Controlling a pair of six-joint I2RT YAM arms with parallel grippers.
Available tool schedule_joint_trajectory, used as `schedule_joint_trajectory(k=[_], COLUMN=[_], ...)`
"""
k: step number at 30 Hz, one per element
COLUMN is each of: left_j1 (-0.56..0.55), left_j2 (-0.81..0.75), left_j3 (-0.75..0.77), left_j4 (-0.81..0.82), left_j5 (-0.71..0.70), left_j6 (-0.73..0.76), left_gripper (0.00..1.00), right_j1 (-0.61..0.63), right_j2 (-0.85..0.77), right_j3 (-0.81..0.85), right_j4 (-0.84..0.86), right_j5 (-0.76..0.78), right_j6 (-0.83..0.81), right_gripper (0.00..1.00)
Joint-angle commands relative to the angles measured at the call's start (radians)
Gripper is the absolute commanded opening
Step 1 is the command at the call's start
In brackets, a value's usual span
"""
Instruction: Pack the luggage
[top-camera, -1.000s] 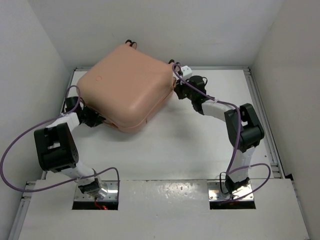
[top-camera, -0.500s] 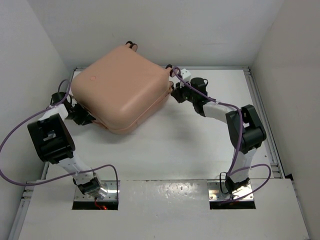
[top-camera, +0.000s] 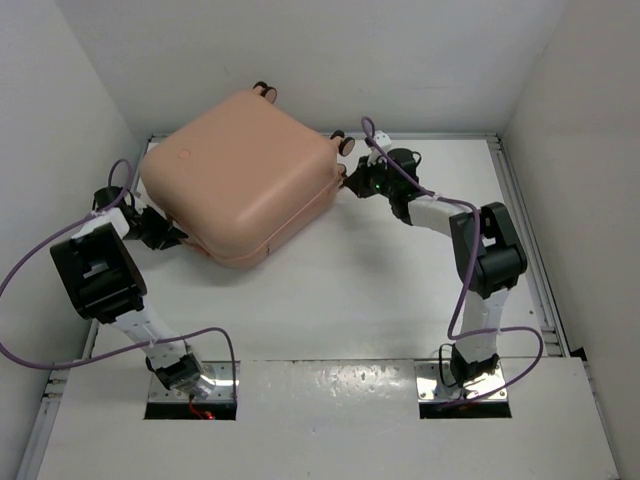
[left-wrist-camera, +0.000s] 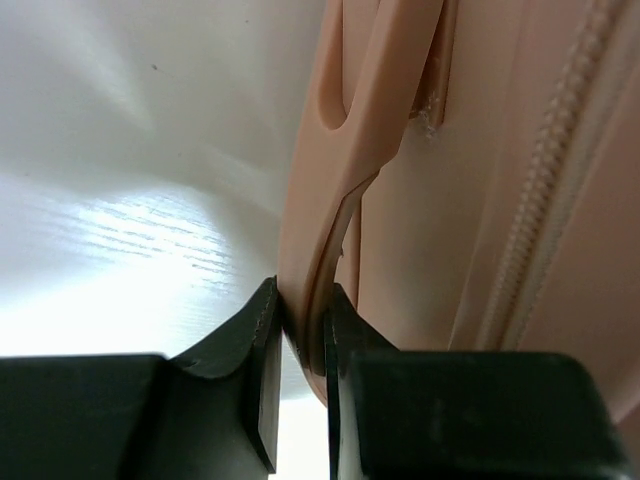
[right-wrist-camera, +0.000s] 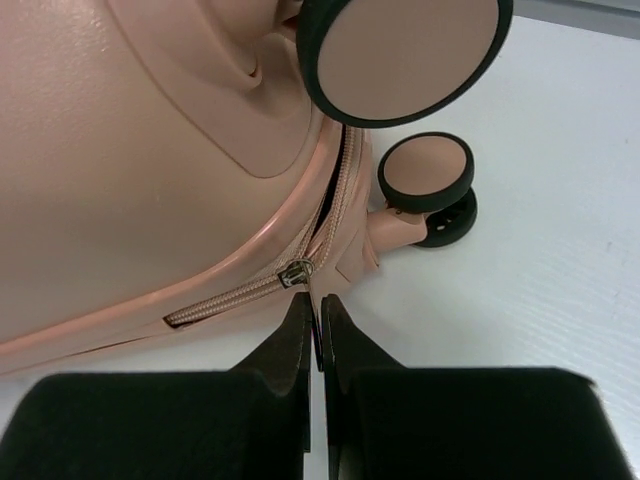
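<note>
So the luggage (top-camera: 240, 175) lies flat on the white table (top-camera: 380, 290), closed side up. It is turned at an angle, so one rounded corner points toward the arm bases. Its dark-rimmed wheels (right-wrist-camera: 405, 50) stick out from the far-right edge.

At the luggage's left edge, the left gripper (left-wrist-camera: 300, 340) has its jaws clamped on a salmon-pink handle strap (left-wrist-camera: 350, 140). The strap is pinched between the two black fingers, with only its thickness keeping them apart. It curves up from the grip along the shell. The zip (left-wrist-camera: 545, 200) runs along the shell just beyond it.

At the luggage's right corner, just below the wheels, the right gripper (right-wrist-camera: 318, 335) has its jaws pressed together. A thin zip pull (right-wrist-camera: 311, 300) looks to be nipped between the tips. It hangs from the metal slider (right-wrist-camera: 297, 272) just above them. From the slider, the zip teeth are meshed going back along the near edge of the shell. Above the slider, toward the wheels, the seam shows a dark narrow gap
</note>
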Motion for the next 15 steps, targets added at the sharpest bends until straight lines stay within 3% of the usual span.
schedule_joint_trajectory(k=[1, 15], left_j1=[0.122, 0.122], left_j2=[-0.007, 0.022], left_j3=[-0.012, 0.029], left_j4=[0.075, 0.046], left_j5=[-0.081, -0.179], left_j6=[0.029, 0.159], left_gripper=[0.00, 0.00], right_j1=[-0.137, -0.220], right_j2=[0.024, 0.199], right_j3=[0.037, 0.252], right_j4=[0.114, 0.106], right_j5=[0.273, 0.204], right_j6=[0.049, 0.046], right_gripper=[0.00, 0.00])
